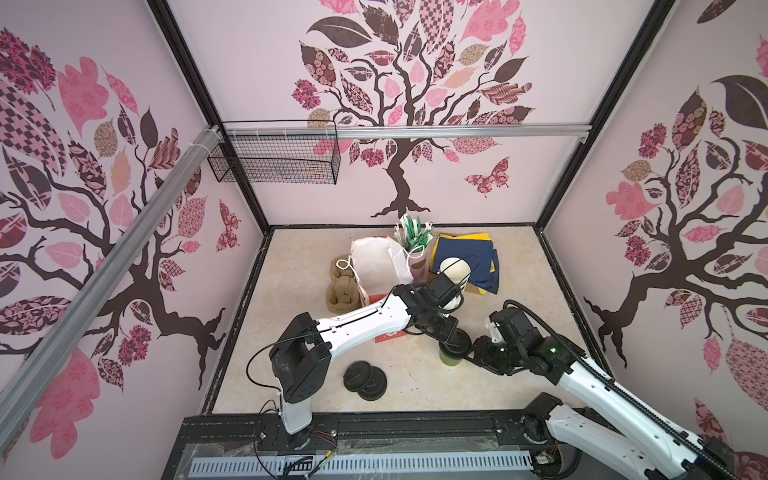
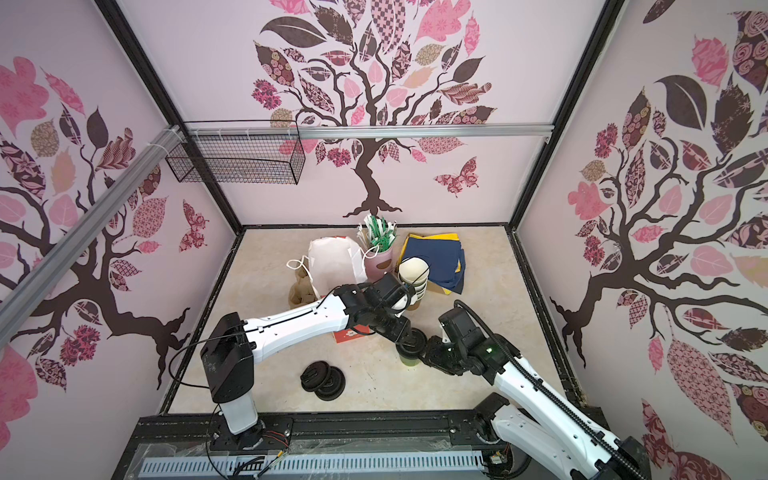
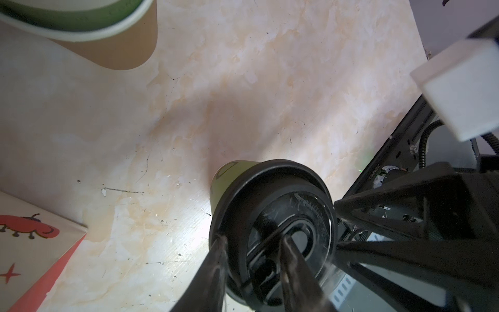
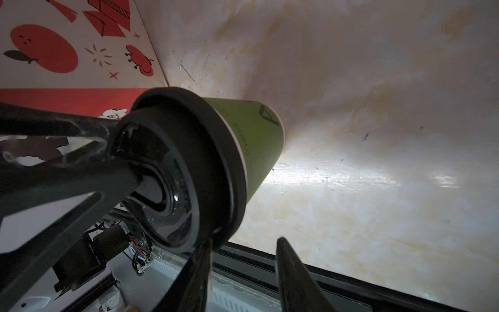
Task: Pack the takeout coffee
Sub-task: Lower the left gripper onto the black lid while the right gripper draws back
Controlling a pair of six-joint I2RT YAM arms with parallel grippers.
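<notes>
My left gripper [image 3: 252, 239] straddles the rim of the black sip lid [image 3: 291, 205]; grip or not, I cannot tell. My right gripper [image 4: 245, 240] stands open, one finger at that lid's edge. The green paper cup [image 4: 253, 135] stands on the table [image 1: 415, 374] by the paper bag [image 4: 67, 67].

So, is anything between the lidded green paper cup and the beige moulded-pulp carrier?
Yes: the red-and-white paper bag lies between the lidded green paper cup and the beige pulp carrier; a straight slide would probably hit it.
</notes>
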